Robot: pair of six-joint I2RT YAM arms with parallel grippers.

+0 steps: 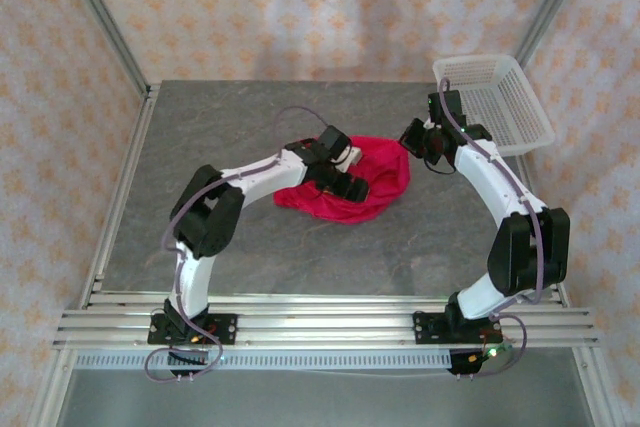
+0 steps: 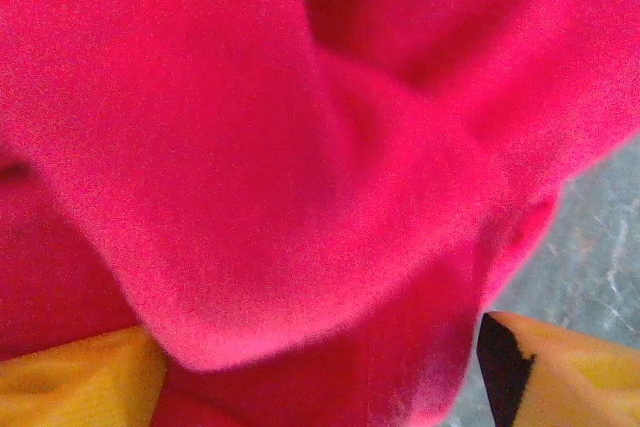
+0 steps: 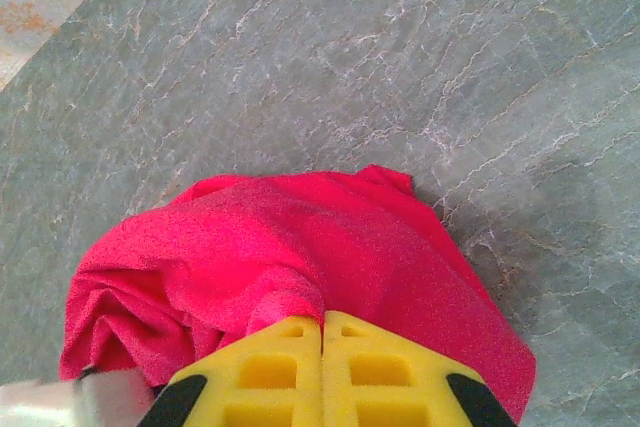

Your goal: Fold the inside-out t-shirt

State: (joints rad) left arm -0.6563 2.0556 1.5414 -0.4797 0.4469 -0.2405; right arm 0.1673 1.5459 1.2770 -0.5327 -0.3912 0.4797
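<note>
right wrist: right tool point(image 3: 322, 319) clamped on t-shirt point(image 3: 300, 247) edge; left tool point(image 2: 320, 367) apart atop it. best pull edge out, flatten b4 folding.

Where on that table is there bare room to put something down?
The table is bare at the far left, between t-shirt and left rail, and in the strip between the t-shirt and the near edge. Crowded: the middle, where left arm and right arm meet at the t-shirt, and the far right corner with the basket.
</note>
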